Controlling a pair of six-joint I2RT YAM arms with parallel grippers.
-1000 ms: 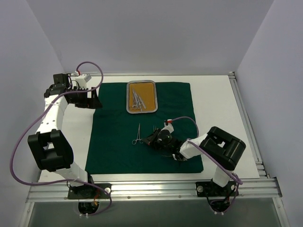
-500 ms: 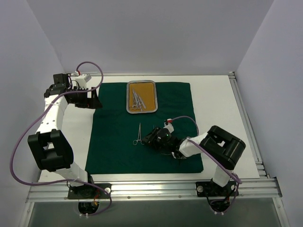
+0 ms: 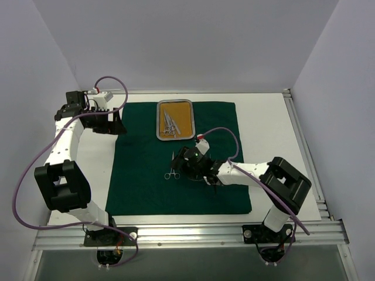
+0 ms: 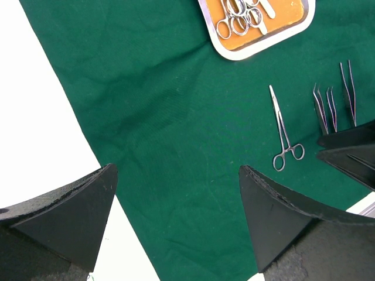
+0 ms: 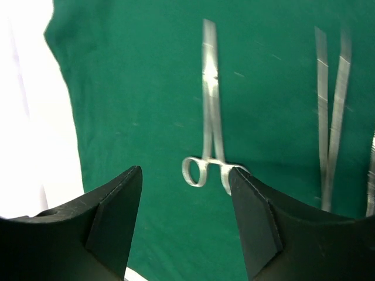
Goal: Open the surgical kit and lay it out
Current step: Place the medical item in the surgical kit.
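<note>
The dark green cloth [image 3: 146, 181] lies spread flat on the table. The steel tray [image 3: 159, 120] with its orange floor sits at the cloth's far middle and holds several silver instruments [image 3: 170, 123]. One scissor-handled forceps [image 3: 171, 165] [image 5: 210, 117] lies on the cloth below the tray. My right gripper [image 3: 183, 167] [image 5: 186, 175] hovers open just right of its ring handles, holding nothing. Tweezers [image 5: 331, 117] [image 4: 348, 93] lie on the cloth beside it. My left gripper [image 3: 117, 124] [image 4: 176, 175] hangs open and empty over the cloth's far left corner.
White table [image 3: 269, 129] borders the cloth on the right, with a narrower strip on the left [image 4: 47, 146]. A metal rail [image 3: 187, 234] runs along the near edge. White walls close in the back and both sides.
My right gripper has opened from shut and moved up and slightly away, off the lone forceps. The left arm has not moved.
</note>
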